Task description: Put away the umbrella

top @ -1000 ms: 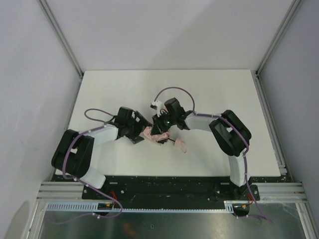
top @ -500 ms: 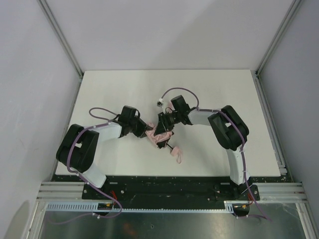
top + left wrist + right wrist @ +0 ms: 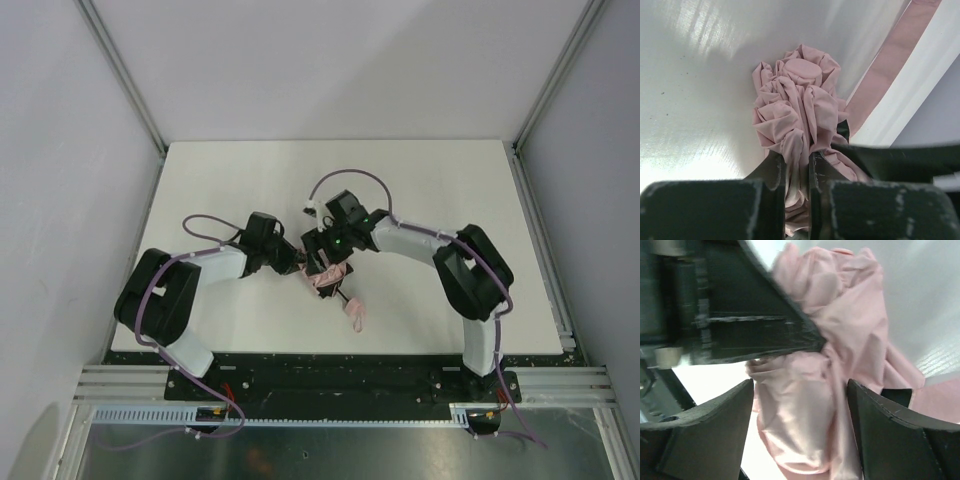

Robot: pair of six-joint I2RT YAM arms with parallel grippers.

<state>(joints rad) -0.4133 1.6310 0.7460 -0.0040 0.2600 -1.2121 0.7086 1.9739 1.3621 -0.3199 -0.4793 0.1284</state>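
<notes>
The umbrella (image 3: 328,274) lies bunched mid-tabletop (image 3: 230,180), well clear of every edge, its handle (image 3: 356,312) trailing toward the near edge. The left fingers (image 3: 774,172) pinch a fold of its fabric. The right fingers (image 3: 715,415) stand spread around the bundle.

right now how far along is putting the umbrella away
Done: the umbrella is collapsed into a bunch. In hand: left gripper pinches its fabric, right gripper straddles it, open. Left: strap lies loose, unwrapped; handle lies out on the table.
</notes>
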